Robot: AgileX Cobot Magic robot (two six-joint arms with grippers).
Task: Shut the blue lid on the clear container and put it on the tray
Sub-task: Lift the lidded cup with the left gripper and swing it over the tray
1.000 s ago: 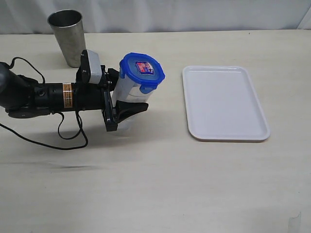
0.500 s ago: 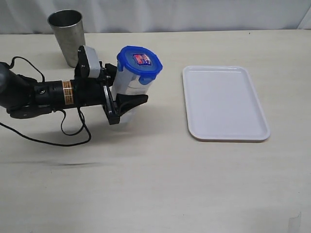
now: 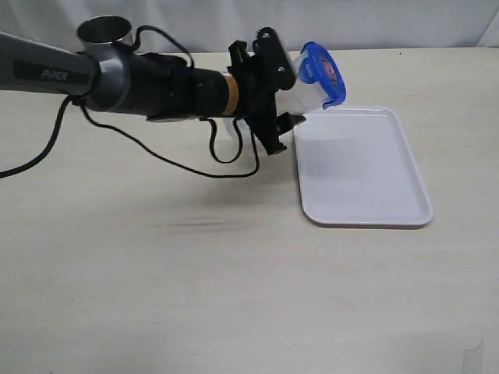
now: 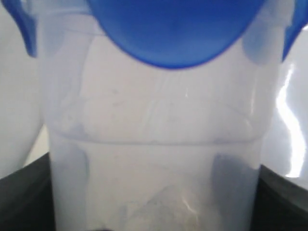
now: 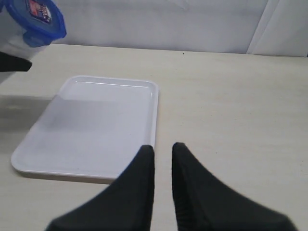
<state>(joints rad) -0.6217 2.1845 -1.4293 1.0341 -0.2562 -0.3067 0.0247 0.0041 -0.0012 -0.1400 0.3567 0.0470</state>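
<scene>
My left gripper [image 3: 288,87] is shut on the clear container [image 3: 300,89], which it holds in the air, tipped over toward the right. The blue lid [image 3: 323,73] sits on the container's mouth, its sticker facing right. The container hangs over the far left corner of the white tray [image 3: 366,167]. In the left wrist view the container [image 4: 154,144] fills the frame between the dark fingers [image 4: 281,197], under the lid [image 4: 173,29]. My right gripper [image 5: 162,150] hovers well away from the tray, jaws a narrow gap apart and empty; the lid [image 5: 41,17] shows there too.
A grey steel cup [image 3: 103,29] stands at the far left of the table, partly behind my left arm. The arm's black cable [image 3: 226,156] loops down beside the tray's left edge. The tray has nothing on it.
The left arm has lifted the lidded container off the table, carried it right toward the tray and tipped it from upright to leaning right. The right gripper's earlier position is not shown.
</scene>
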